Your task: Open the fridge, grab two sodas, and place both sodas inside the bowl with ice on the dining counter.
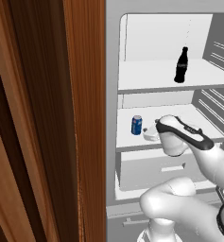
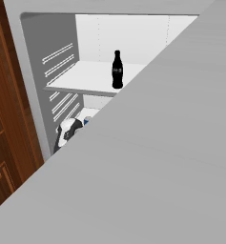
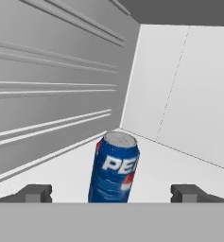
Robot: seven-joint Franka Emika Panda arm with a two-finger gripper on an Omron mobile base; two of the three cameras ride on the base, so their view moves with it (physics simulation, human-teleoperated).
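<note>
The fridge (image 1: 112, 94) stands open, white shelves showing. A slim black cola bottle (image 1: 181, 65) (image 2: 117, 70) stands upright on the upper shelf. A small blue can (image 1: 136, 125) (image 3: 114, 168) stands upright on the middle shelf, near the left wall. My gripper (image 1: 150, 133) (image 3: 112, 193) is inside the fridge at that shelf's height, open, just in front of the can. In the hand view the can stands between the two dark fingertips (image 3: 35, 193), apart from both. The bowl and the dining counter are out of view.
A brown wooden cabinet (image 1: 47, 118) borders the fridge on the left. The open grey fridge door (image 2: 171, 157) hides much of the right base view. A white drawer (image 1: 156, 170) sits below the can's shelf. The ribbed side wall (image 3: 47, 94) is close by.
</note>
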